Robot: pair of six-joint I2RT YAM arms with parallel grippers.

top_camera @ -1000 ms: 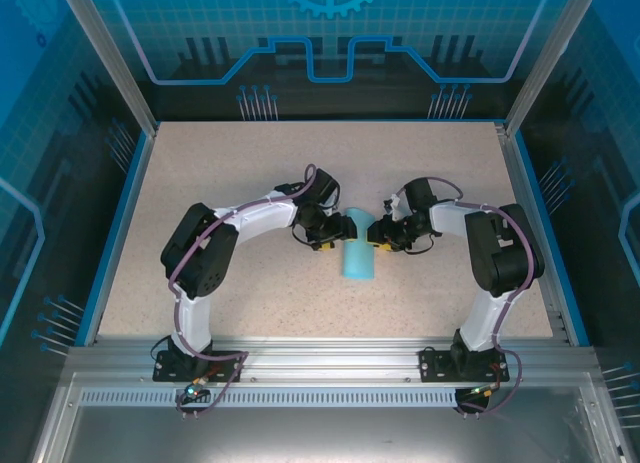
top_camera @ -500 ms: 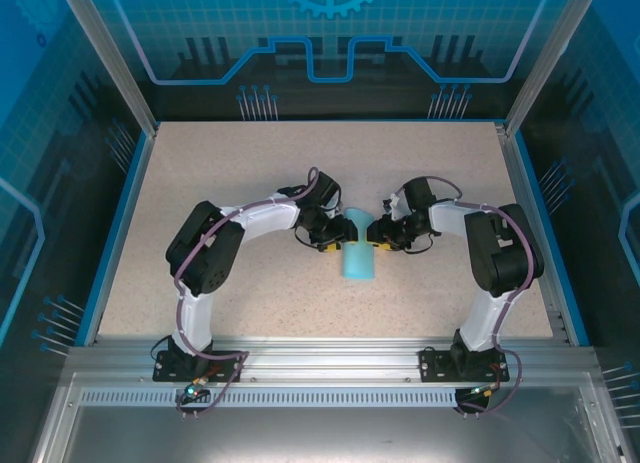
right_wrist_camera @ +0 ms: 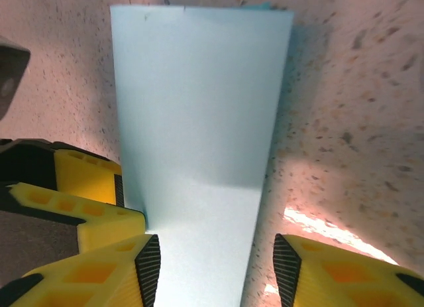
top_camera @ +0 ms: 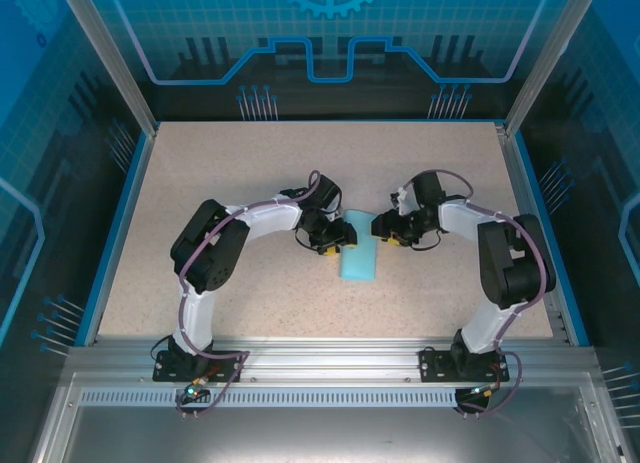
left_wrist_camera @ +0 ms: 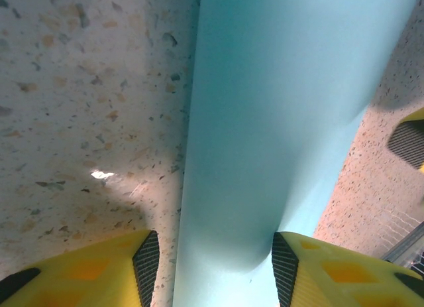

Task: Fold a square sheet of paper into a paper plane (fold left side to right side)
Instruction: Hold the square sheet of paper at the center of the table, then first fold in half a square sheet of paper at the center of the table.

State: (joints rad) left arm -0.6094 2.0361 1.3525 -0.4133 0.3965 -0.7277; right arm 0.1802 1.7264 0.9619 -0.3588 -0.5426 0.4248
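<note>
Cyan square sheet of paper, folded narrow, lay flat between the spread fingers of the left gripper; right gripper also spread, straddling it, not pinching.

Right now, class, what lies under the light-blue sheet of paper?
The speckled table shows all round the sheet of paper, so the sheet seems to rest on it. The patch beneath is covered; whether a second folded layer lies there cannot be seen.
</note>
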